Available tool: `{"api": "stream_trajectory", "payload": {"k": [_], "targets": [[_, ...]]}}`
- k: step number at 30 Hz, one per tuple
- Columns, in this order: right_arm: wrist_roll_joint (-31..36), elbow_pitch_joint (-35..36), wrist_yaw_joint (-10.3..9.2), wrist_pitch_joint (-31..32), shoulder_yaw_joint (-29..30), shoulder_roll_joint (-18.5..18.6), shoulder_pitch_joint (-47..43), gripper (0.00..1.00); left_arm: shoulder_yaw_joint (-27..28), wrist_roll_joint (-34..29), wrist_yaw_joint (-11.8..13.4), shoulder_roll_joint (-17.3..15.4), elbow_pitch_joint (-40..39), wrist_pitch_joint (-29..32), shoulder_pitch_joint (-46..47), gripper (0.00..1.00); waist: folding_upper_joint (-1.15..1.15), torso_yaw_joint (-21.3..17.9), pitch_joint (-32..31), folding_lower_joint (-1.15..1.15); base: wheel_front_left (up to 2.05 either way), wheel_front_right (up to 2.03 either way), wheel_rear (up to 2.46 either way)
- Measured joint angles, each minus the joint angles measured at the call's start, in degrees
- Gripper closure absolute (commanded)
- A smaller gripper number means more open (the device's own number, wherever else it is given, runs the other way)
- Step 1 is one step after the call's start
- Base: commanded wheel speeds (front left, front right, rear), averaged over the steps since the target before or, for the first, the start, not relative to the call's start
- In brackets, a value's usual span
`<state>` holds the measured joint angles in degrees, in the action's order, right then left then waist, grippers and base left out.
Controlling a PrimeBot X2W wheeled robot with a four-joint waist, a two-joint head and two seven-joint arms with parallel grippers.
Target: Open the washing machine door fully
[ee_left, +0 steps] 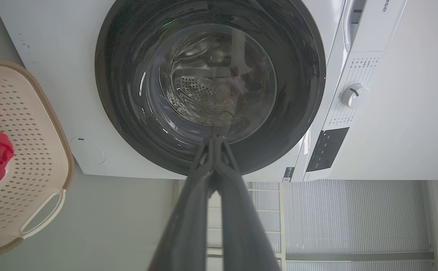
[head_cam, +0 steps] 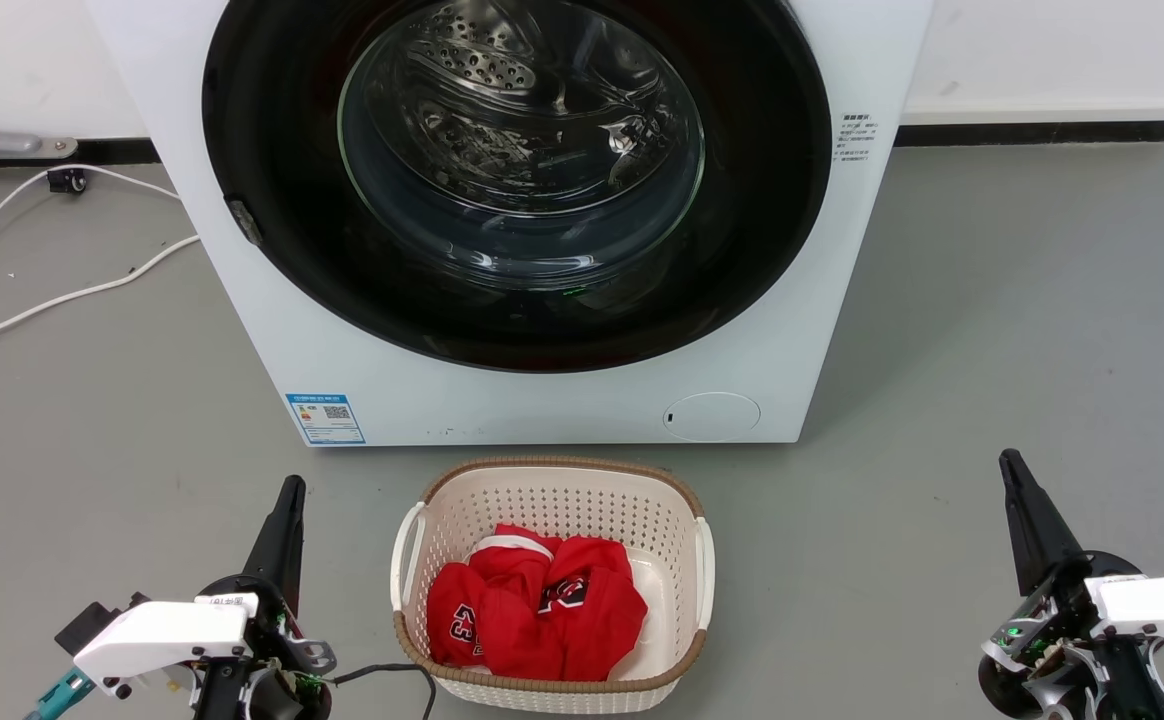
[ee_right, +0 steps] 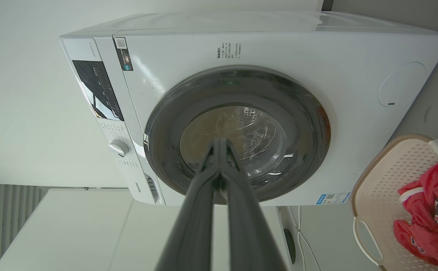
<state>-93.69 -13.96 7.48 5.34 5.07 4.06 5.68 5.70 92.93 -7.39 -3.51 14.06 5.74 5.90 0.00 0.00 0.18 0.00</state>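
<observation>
Washing machine door (head_cam: 517,300) sits shut, its glossy black disc flush against the white front of the washing machine (head_cam: 542,400), facing the robot squarely and lying ahead of and above both end effectors. Being round, it has no long axis to line up with. What matters is its rim, where a small grey catch (head_cam: 245,222) shows on the robot's left side. I take that as the pull side, with the hinge opposite, though no hinge can be made out.

The left end effector (head_cam: 292,492) hangs low at the lower left of the head view, well short of the machine. Its two dark fingers are pressed together at the tips and hold nothing, and its wrist view confirms the tips meeting (ee_left: 214,142). The right end effector (head_cam: 1010,462) is likewise closed and empty, and it stands out past the machine's right edge. The left arm looks the nearer to the catch, so the reach would go forward, upward and slightly outward.

A cream laundry basket (head_cam: 562,464) with red clothes (head_cam: 542,610) rests on the floor between the two arms, just in front of the machine and below the washing machine door. It seems low enough to clear the door's swing, yet it may block a straight advance. White cables (head_cam: 62,295) trail on the floor to the left.
</observation>
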Motion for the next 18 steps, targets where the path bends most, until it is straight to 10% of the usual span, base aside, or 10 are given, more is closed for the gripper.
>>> {"api": "stream_trajectory", "payload": {"k": [4,5,18], "targets": [[0.2,0.0,0.00,0.0,0.1,-0.1,0.0,1.00,0.0,0.0,0.0,0.0,0.0,0.1,0.0,1.00,0.00,0.0,0.0,0.00,0.00,0.00,0.00],[0.2,0.0,0.00,0.1,0.1,-0.1,0.0,0.00,0.1,0.0,0.0,0.0,0.0,0.1,0.0,0.00,0.00,0.0,0.0,0.00,0.00,0.00,0.00],[1.2,0.8,-0.01,-2.6,-1.2,-0.5,-2.5,0.00,-2.3,-1.4,0.1,0.4,-0.1,-2.4,-1.7,0.00,0.00,-0.3,0.0,0.00,0.00,0.00,0.00]]}}
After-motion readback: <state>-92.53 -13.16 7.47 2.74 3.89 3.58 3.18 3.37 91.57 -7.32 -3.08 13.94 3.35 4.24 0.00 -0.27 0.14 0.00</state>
